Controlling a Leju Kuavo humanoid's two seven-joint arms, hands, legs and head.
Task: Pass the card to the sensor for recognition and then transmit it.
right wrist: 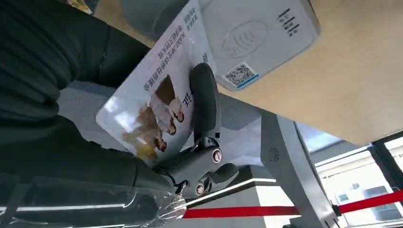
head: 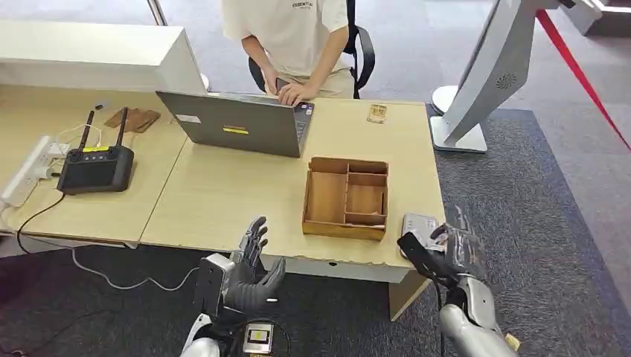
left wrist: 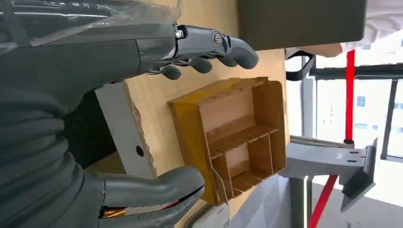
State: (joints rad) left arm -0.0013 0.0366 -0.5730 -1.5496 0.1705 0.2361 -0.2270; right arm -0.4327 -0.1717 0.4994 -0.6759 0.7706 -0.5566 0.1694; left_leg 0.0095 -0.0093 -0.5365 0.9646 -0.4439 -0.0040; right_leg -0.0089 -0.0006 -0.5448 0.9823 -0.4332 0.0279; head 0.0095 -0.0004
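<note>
Left hand (head: 249, 271) spread and empty at the desk's (head: 223, 201) near edge, about 7 o'clock of the tray (head: 346, 197); right hand (head: 446, 253) at the tray's 4 o'clock, pinching the card (right wrist: 157, 99) under a finger, card edge just over the sensor (right wrist: 259, 35).

The left robot hand (head: 249, 269) is raised at the near left, dark fingers (left wrist: 209, 47) spread and extended forward, grey thumb apart, holding nothing. The right robot hand (head: 445, 253) at the near right grips a white printed card (right wrist: 157, 102), seemingly pinched under one finger.
</note>
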